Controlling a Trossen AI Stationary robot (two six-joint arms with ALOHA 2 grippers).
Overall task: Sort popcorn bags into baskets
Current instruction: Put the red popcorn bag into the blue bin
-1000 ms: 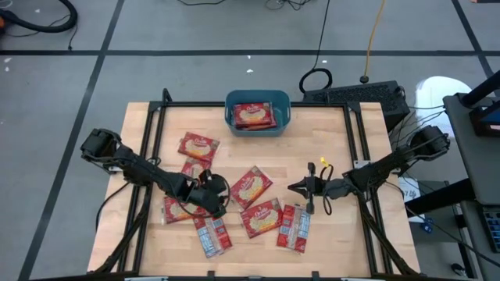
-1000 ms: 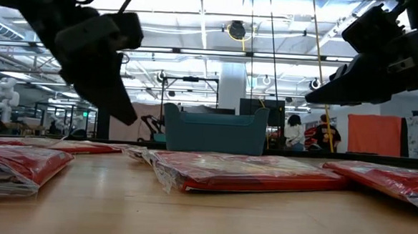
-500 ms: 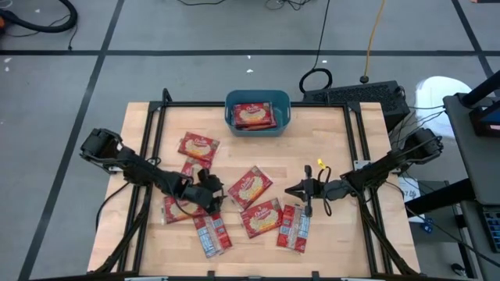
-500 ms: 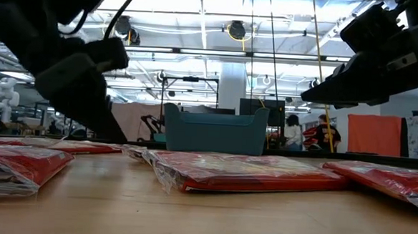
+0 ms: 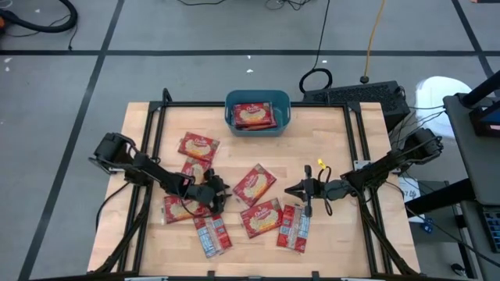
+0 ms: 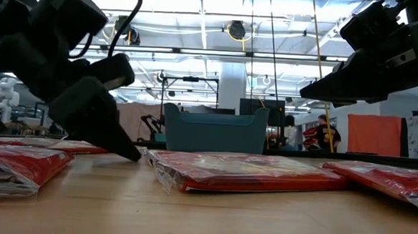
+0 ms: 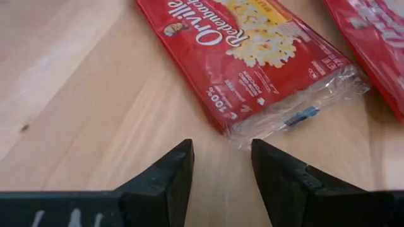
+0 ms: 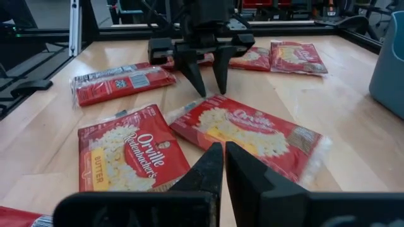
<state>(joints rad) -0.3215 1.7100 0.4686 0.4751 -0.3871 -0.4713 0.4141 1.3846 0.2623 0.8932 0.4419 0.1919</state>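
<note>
- The left gripper [image 5: 221, 193] is hovering low over the wooden desk [image 5: 336, 234], its fingers [image 7: 165, 173] standing apart with nothing between them, tips just short of the clear sealed end of a popcorn bag [image 5: 254, 184].
- That bag is lying flat, label up, with its long axis running diagonally from the gripper's side toward the far right of the desk.
- The right gripper [image 5: 291, 190] is hanging just beside the same bag's other side, fingers [image 8: 208, 165] pressed together and empty.
- More popcorn bags are lying scattered near the desk's front: one [image 5: 262, 218] label up and diagonal, two [image 5: 212, 234] [image 5: 294, 227] back side up, long axes pointing roughly front to back.
- Another bag [image 5: 198, 146] is resting farther back on the left.
- The teal basket [image 5: 285, 108] is sitting at the far edge, holding a bag [image 5: 254, 115] lying crosswise.
</note>
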